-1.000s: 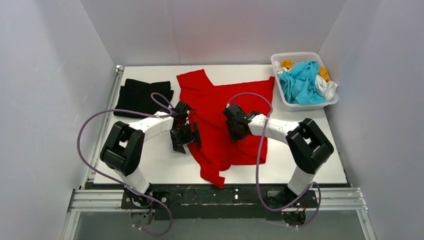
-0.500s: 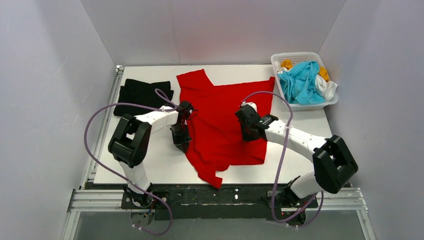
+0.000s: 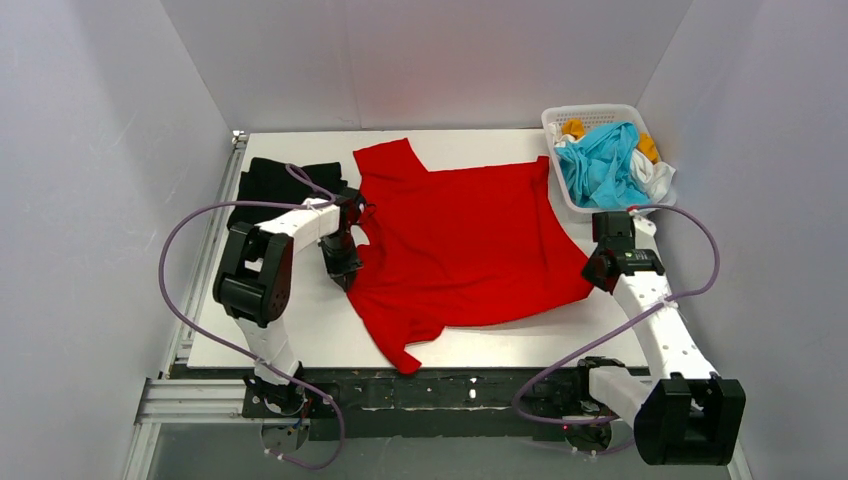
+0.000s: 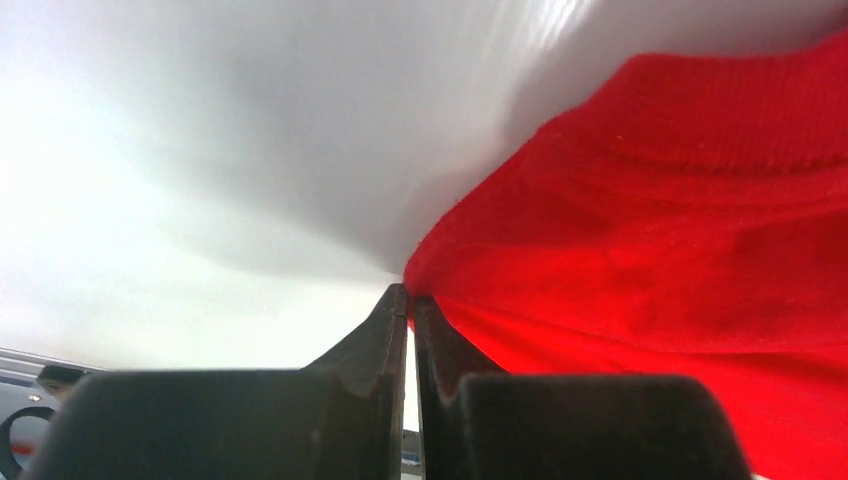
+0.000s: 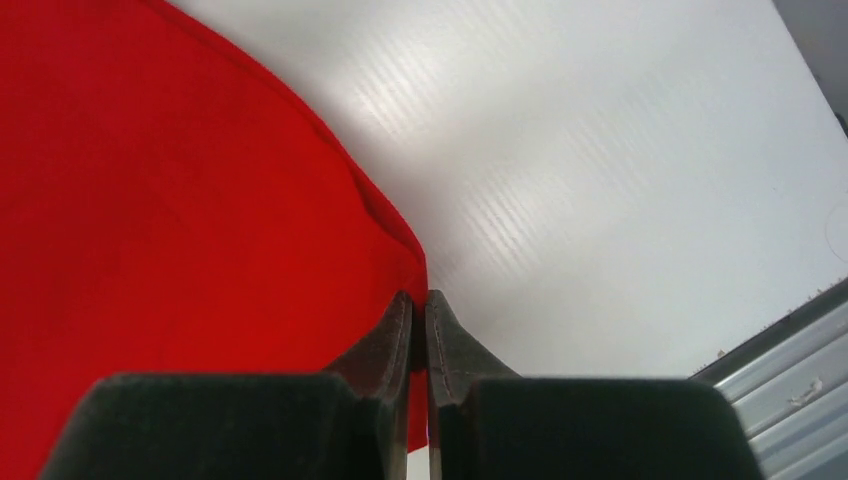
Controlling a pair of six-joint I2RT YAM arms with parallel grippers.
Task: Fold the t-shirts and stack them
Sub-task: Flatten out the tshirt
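Item: red t-shirt | spread flat on desk | we log left fingers pinched together on its left edge | right fingers clamped on its right corner | cloth stretches between both.

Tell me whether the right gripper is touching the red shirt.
Touching. The right wrist view shows the right gripper shut, with the red shirt's edge pinched between its fingertips.
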